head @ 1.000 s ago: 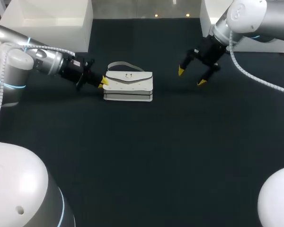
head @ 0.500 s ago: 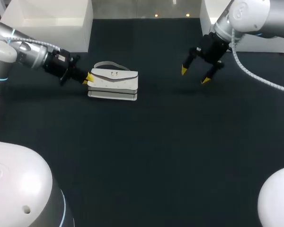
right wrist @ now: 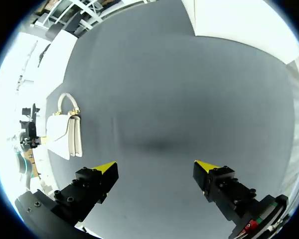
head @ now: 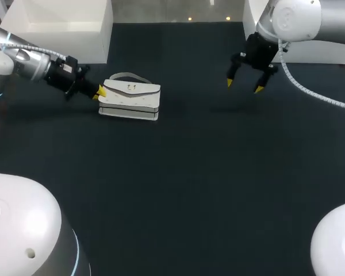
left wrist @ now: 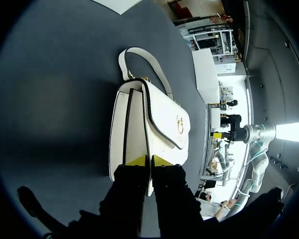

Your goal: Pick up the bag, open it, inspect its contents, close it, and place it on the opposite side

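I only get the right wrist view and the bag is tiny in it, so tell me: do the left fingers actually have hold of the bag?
Observer: Yes. The left wrist view shows the left gripper shut on the end of the bag, with a thin edge pinched between its fingers.
Operator: Is the flap open?
Observer: No. The flap lies closed over the front, with the clasp in place.
Operator: Which side of the table is it on?
Observer: In the head view it is on the left half of the table, toward the rear.
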`<state>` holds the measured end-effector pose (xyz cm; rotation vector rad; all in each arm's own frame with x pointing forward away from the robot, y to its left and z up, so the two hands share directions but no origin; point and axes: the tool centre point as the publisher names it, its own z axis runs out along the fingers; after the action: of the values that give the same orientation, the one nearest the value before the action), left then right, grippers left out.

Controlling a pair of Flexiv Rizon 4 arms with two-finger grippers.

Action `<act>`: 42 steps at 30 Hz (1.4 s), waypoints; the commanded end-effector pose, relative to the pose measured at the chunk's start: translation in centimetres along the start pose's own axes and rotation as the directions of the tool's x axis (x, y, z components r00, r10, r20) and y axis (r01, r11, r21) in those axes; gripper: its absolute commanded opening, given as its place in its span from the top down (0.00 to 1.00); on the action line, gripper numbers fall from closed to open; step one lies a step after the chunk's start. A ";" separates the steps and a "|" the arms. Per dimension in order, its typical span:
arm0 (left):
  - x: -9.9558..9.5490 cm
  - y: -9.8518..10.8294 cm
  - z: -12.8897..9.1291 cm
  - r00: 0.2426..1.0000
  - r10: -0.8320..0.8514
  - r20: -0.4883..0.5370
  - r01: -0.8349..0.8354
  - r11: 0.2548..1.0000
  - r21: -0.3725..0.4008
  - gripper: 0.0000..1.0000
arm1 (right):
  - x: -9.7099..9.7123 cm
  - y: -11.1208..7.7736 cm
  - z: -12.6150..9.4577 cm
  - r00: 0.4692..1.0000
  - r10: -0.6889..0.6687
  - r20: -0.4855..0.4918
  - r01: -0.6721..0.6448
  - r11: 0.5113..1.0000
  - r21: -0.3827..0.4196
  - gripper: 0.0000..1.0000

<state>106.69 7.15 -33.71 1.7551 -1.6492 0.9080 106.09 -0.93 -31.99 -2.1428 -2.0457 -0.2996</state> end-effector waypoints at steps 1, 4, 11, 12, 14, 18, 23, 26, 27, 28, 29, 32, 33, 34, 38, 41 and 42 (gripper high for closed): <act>-1.1 -0.6 -2.6 1.000 0.015 -0.004 -0.015 1.000 0.008 1.00 | -0.7 -0.9 -1.5 0.998 -0.001 0.055 0.006 0.996 -0.091 0.00; -2.1 -1.2 -3.8 1.000 0.020 0.012 -0.021 0.999 0.025 1.00 | -1.6 -0.4 -2.1 0.995 -0.003 0.098 0.015 0.992 -0.123 0.00; -3.9 -1.8 -5.9 0.998 0.039 0.054 -0.040 0.999 0.028 1.00 | -4.1 0.2 -3.6 0.990 0.015 0.138 0.012 0.981 -0.193 0.00; -4.1 -1.8 -6.2 0.997 0.040 0.062 -0.041 0.999 0.029 1.00 | -4.4 0.3 -3.8 0.988 0.024 0.150 0.008 0.979 -0.205 0.00; -4.3 -1.9 -6.5 0.996 0.042 0.073 -0.045 0.998 0.032 1.00 | -4.8 0.2 -4.3 0.987 0.023 0.157 0.012 0.976 -0.216 0.00; -5.1 -2.2 -7.6 0.996 0.048 0.079 -0.051 0.998 0.041 1.00 | -5.6 0.3 -5.0 0.981 0.016 0.193 0.029 0.973 -0.228 0.00; -6.7 -2.8 -9.3 0.998 0.052 0.038 -0.054 0.997 0.053 1.00 | -6.8 0.6 -5.5 0.974 0.036 0.225 0.020 0.970 -0.241 0.00; -7.9 -3.5 -10.3 0.998 0.058 0.020 -0.058 0.998 0.038 1.00 | -7.0 0.6 -5.6 0.973 0.039 0.228 0.018 0.970 -0.242 0.00; -8.2 -3.8 -10.6 0.998 0.052 0.027 -0.053 0.998 0.042 1.00 | -7.0 0.6 -5.6 0.973 0.039 0.228 0.018 0.970 -0.242 0.00; -8.5 -4.0 -10.8 0.998 0.053 0.040 -0.055 0.998 0.038 1.00 | -7.0 0.6 -5.6 0.973 0.039 0.228 0.018 0.970 -0.242 0.00; -8.8 -4.2 -11.0 0.997 0.065 0.037 -0.066 0.998 0.025 1.00 | -7.0 0.6 -5.6 0.973 0.039 0.228 0.018 0.970 -0.242 0.00; -9.7 -4.8 -11.9 0.996 0.071 0.055 -0.073 0.997 0.032 1.00 | -7.0 0.6 -5.6 0.973 0.039 0.228 0.018 0.970 -0.242 0.00; -9.9 -5.0 -12.3 0.996 0.075 0.050 -0.077 0.997 0.030 1.00 | -7.0 0.6 -5.6 0.973 0.039 0.228 0.018 0.970 -0.242 0.00; -10.2 -5.2 -12.6 0.996 0.077 0.050 -0.079 0.996 0.029 1.00 | -7.0 0.6 -5.6 0.973 0.039 0.228 0.018 0.970 -0.242 0.00; -11.3 -5.9 -13.8 0.996 0.085 0.038 -0.087 0.996 0.028 1.00 | -7.0 0.6 -5.6 0.973 0.039 0.228 0.018 0.970 -0.242 0.00; -12.2 -6.6 -14.4 0.995 0.084 0.062 -0.085 0.996 0.011 1.00 | -7.0 0.6 -5.6 0.973 0.039 0.228 0.018 0.970 -0.242 0.00; -12.5 -6.8 -14.6 0.995 0.085 0.061 -0.085 0.996 0.009 1.00 | -7.0 0.6 -5.6 0.973 0.039 0.228 0.018 0.970 -0.242 0.00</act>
<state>110.60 25.90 -34.01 1.8283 -1.7769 0.9786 106.28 -9.26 -28.37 -2.4298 -2.2235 -0.3313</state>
